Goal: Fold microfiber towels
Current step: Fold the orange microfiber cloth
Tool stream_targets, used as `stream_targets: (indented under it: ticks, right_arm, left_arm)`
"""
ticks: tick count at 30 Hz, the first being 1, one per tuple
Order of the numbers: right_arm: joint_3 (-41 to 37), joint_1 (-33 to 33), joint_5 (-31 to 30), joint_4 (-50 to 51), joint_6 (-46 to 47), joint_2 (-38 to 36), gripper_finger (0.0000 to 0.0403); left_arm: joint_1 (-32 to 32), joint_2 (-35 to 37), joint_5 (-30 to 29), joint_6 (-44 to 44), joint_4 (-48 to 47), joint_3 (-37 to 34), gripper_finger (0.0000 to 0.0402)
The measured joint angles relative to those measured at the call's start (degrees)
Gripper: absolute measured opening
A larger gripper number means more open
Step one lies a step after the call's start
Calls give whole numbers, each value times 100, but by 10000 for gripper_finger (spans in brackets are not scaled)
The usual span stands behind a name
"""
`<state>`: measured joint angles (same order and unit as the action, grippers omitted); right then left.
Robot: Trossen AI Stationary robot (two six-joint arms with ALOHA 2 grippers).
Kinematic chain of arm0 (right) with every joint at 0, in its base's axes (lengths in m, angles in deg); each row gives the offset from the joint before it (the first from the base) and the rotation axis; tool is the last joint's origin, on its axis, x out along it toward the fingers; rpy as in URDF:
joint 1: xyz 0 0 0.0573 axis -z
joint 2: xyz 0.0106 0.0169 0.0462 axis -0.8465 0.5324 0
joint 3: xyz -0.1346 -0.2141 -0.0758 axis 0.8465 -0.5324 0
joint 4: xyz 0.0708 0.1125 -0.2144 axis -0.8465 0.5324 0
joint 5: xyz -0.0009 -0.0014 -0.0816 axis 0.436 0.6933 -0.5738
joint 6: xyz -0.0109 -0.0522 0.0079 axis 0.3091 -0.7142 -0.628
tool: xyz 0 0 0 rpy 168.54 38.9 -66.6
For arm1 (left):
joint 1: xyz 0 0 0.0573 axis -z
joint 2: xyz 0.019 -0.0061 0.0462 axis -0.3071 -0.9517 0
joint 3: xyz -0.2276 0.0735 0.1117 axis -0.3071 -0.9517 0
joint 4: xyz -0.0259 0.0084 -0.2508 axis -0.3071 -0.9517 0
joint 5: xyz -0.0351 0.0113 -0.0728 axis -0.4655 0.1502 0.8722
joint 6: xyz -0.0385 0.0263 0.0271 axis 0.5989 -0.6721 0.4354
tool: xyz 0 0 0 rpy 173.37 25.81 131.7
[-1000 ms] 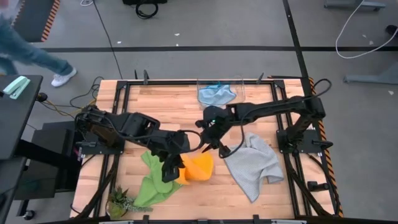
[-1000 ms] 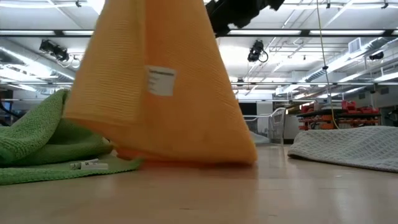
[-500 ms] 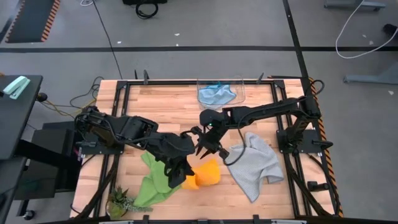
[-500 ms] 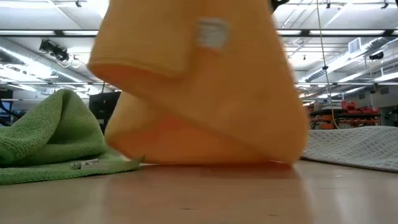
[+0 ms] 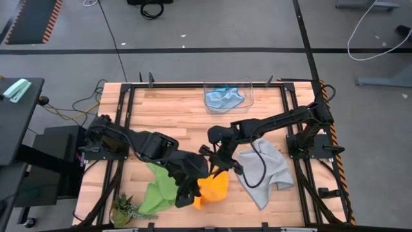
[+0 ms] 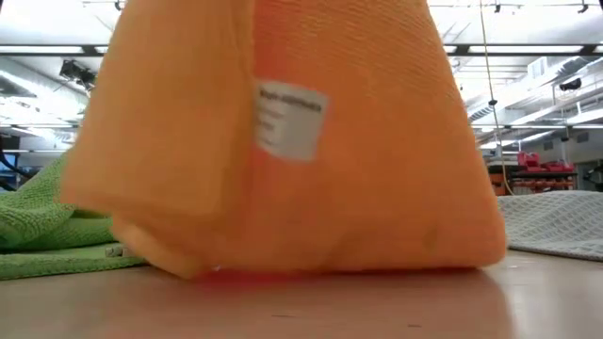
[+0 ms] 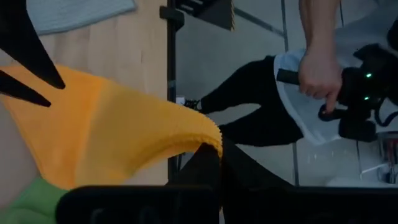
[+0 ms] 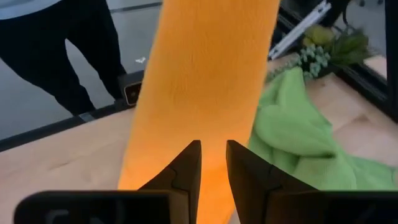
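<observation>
Orange-yellow microfiber towel is up off the wooden worktop near its front edge, bunched between both arms, with its lower edge on the boards in the low view, where it fills most of the picture and shows a small white label.

Left gripper sits at the towel's left side. In the left wrist view a hem of the cloth runs right into its dark fingers, which are pinched closed on it.

Right gripper is at the towel's back edge, coming in from the right. Its own camera shows the two fingers standing narrow with a slim gap, the orange cloth hanging right in front of them. Can't tell whether they've actually got a bite on the fabric.

The other cloths:
- bright green microfiber towel, crumpled, lying left of the orange one and touching it
- light grey microfiber towel, rumpled, on the right side of the worktop
- light blue microfiber towel, inside a clear plastic bin at the back edge

Small potted green plant sits at the front left corner. A person in dark trousers stands beyond the worktop, one hand holding a dark device.
</observation>
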<state>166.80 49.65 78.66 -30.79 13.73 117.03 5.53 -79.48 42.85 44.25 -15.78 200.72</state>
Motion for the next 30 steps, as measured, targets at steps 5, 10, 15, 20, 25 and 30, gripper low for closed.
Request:
stream_targets:
  ticks: [5, 10, 15, 20, 25, 30]
  right_arm:
    - [1, -80, 1, -171, -11, 0, 82]
    - [2, -73, -8, -178, 11, 37, 82]
    - [2, -76, 166, -234, 109, 37, 82]
    - [2, -51, 419, -265, 314, 37, 82]
    - [2, -47, 422, -306, 310, 37, 82]
    - [2, 1, 465, -395, 367, 37, 82]
  left_arm:
    - [-14, -179, -3, -243, -236, 0, 2]
    - [-92, -323, -73, -626, -331, 6, 2]
    - [-236, -375, -238, -1057, -336, 11, 2]
    - [-378, -375, -305, -1297, -333, 7, 2]
    - [-374, -373, -315, -1319, -338, 134, 2]
    - [-280, -371, -696, -1312, -329, 679, 2]
